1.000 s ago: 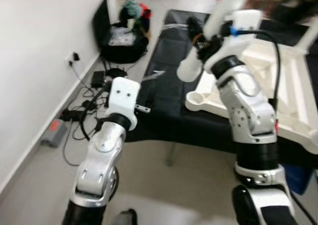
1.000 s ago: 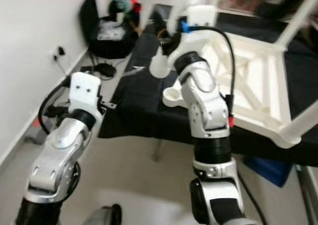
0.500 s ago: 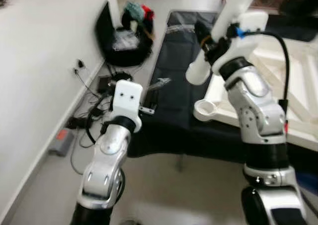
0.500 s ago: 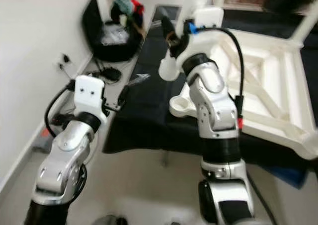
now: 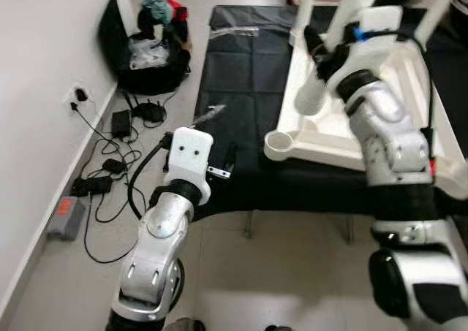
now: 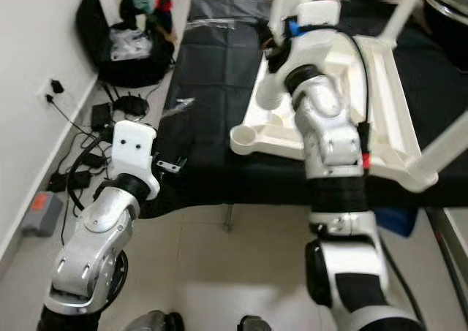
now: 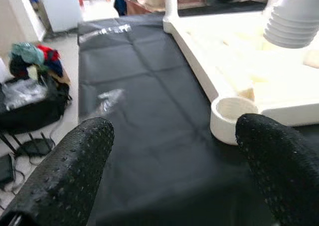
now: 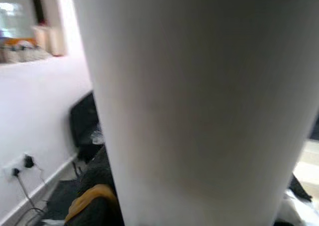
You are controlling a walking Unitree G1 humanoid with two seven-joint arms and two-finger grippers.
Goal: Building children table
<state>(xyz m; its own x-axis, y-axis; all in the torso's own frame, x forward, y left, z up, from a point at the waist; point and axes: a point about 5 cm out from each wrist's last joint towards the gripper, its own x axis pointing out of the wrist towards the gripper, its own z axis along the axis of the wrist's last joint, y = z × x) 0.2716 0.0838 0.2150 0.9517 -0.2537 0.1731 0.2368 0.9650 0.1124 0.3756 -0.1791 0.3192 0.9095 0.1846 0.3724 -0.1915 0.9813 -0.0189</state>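
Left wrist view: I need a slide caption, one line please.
Open left gripper faces the upturned white table on black cloth, empty leg socket ahead.

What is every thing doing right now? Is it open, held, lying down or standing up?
Table top: upside down on the black mat, legs already standing at its far corners.
Corner socket: empty, no leg in it.
Loose leg: held by the right gripper, tilted, threaded end above the socket.
Right gripper: shut on the leg.
Left gripper: open, holding nothing.
Black mat: spread flat.
Plug: in the wall socket.
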